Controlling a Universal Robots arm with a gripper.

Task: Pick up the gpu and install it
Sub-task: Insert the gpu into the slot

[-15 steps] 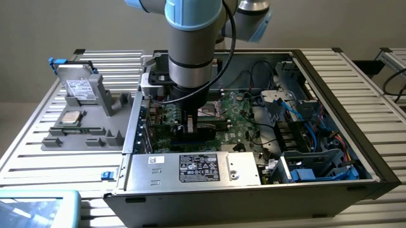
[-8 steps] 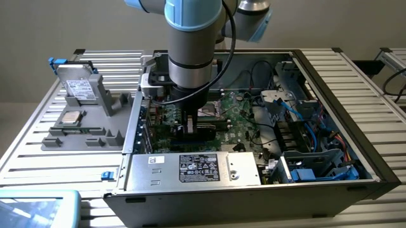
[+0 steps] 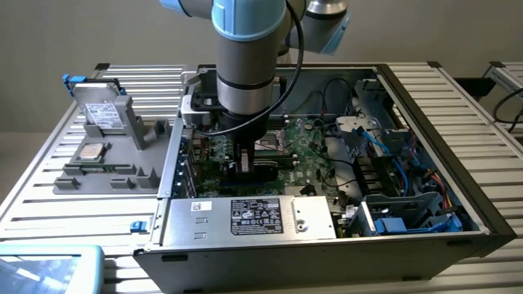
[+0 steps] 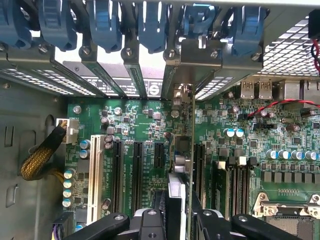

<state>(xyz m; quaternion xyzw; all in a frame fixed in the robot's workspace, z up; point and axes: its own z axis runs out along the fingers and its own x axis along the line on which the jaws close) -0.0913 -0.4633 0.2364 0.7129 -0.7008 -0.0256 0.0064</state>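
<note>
My gripper [image 3: 245, 164] is down inside the open computer case [image 3: 425, 98], over the green motherboard [image 3: 304, 166]. In the wrist view the gripper [image 4: 177, 222] is shut on the gpu [image 4: 176, 192]. The card shows edge-on as a thin upright board running from the fingers [image 4: 150, 222] to the rear slot openings. Its metal end bracket [image 4: 182, 92] is at the case's back wall, below the blue retention clips [image 4: 150, 25]. The card stands over the motherboard [image 4: 140, 125], between the black expansion slots [image 4: 137, 172]. Whether it is seated in a slot I cannot tell.
A silver power supply box [image 3: 245, 217] lies at the case's near edge. Blue cables and drive bays [image 3: 392, 153] crowd the exterior view's right. A grey fixture [image 3: 106, 165] outside the case holds a drive [image 3: 102, 113] and a processor [image 3: 90, 151]. A yellow braided cable [image 4: 40, 160] and memory slots [image 4: 235, 180] flank the card.
</note>
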